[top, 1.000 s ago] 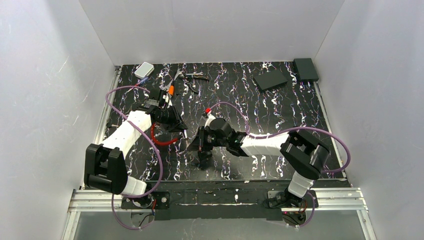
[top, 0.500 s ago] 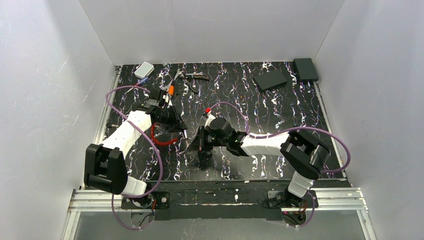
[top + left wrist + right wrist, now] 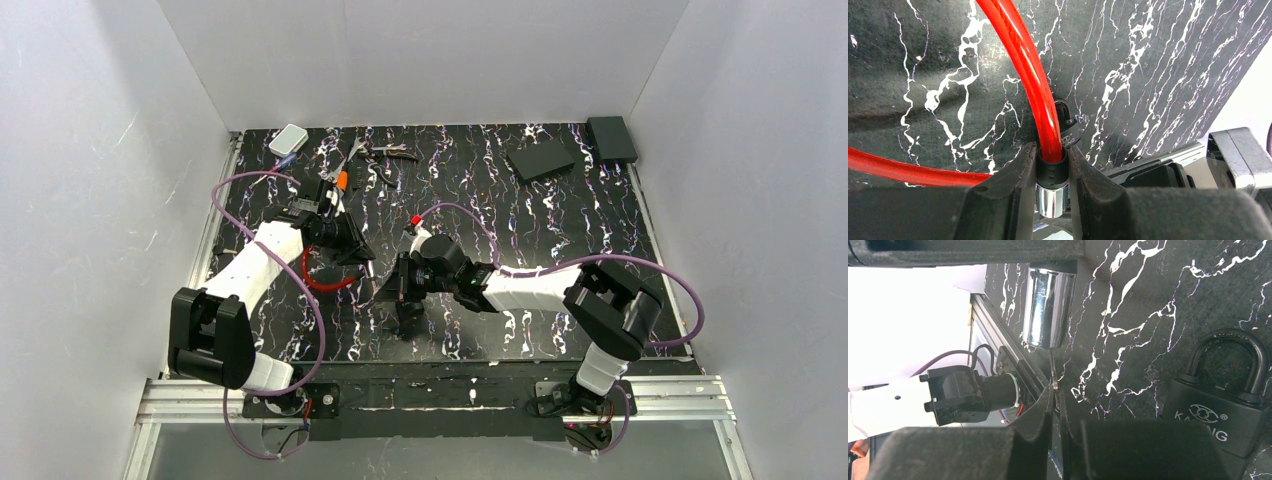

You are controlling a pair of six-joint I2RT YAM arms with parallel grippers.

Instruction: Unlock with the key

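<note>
Hardly anything had moved: left hand (image 3: 1052, 159) stayed clamped on the red-cabled lock barrel (image 3: 1052, 199), right hand (image 3: 1057, 396) pinched shut on the key (image 3: 1052, 367), pointing lengthwise at the barrel's end.

Black table (image 3: 560, 215) w/ white marble veins, seen from above and behind me. Far L corner: small white box (image 3: 288, 139), rounded corners. Far centre: loose heap of thin metal tools (image 3: 385, 153); too small to tell which. Far R: flat black slab (image 3: 540, 160), lying askew. Near it, at the corner, a thicker black block (image 3: 611, 138); the two are not touching. Plain white walls (image 3: 430, 60) on 3 sides. Alu rail (image 3: 450, 395) runs along my near edge.
</note>
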